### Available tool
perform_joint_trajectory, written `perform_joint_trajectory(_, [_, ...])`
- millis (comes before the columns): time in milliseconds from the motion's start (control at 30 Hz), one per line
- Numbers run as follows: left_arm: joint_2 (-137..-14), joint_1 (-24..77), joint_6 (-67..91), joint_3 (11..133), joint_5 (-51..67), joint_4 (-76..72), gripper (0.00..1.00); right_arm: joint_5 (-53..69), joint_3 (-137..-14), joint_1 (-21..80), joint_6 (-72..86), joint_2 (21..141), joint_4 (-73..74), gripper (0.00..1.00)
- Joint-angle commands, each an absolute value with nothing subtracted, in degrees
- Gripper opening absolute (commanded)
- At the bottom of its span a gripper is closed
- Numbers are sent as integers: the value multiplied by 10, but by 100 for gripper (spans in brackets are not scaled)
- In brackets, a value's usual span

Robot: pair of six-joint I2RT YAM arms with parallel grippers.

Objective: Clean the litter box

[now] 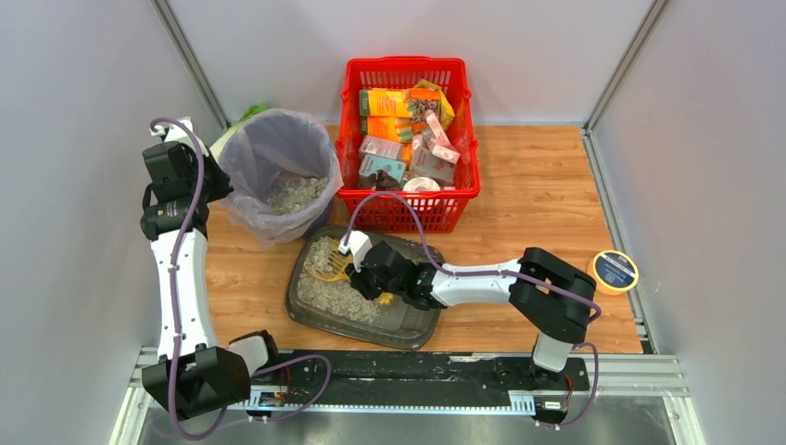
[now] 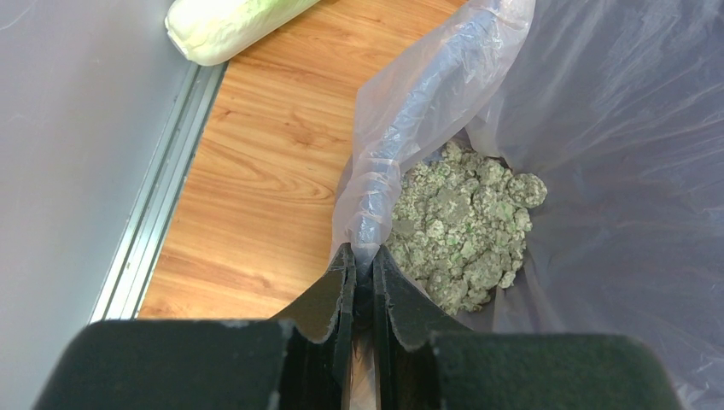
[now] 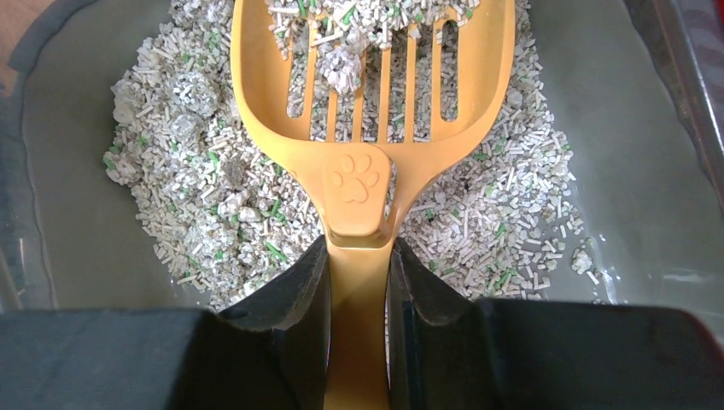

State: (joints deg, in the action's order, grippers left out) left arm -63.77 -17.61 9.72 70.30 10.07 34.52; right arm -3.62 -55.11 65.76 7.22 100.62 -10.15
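The litter box [image 1: 417, 326] is a dark grey tray lying in front of the red basket, with pale pellet litter [image 1: 345, 292] piled on its left side. My right gripper [image 3: 359, 248] is shut on the handle of a yellow slotted scoop [image 3: 367, 102]. The scoop [image 1: 331, 271] lies low over the litter with clumps on its slots. The tray floor [image 3: 632, 196] is bare on the right. My left gripper [image 2: 363, 254] is shut on the rim of the plastic bag [image 2: 410, 111] lining the round bin [image 1: 278, 171]. Clumped litter [image 2: 461, 222] lies in the bag's bottom.
A red mesh basket [image 1: 408, 199] full of packets stands behind the tray. A roll of tape [image 1: 614, 271] lies at the right table edge. A pale green vegetable [image 2: 222, 26] lies by the left wall behind the bin. Grey walls close in both sides.
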Motion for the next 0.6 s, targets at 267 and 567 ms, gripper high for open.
perform_joint_trajectory(267, [-625,-162,91,695,146,386,0,-61,-528,673,44,943,-123,0])
perform_joint_trajectory(567, [-627,-161,90,695,144,387,0,-69,-522,684,34,921,-97,0])
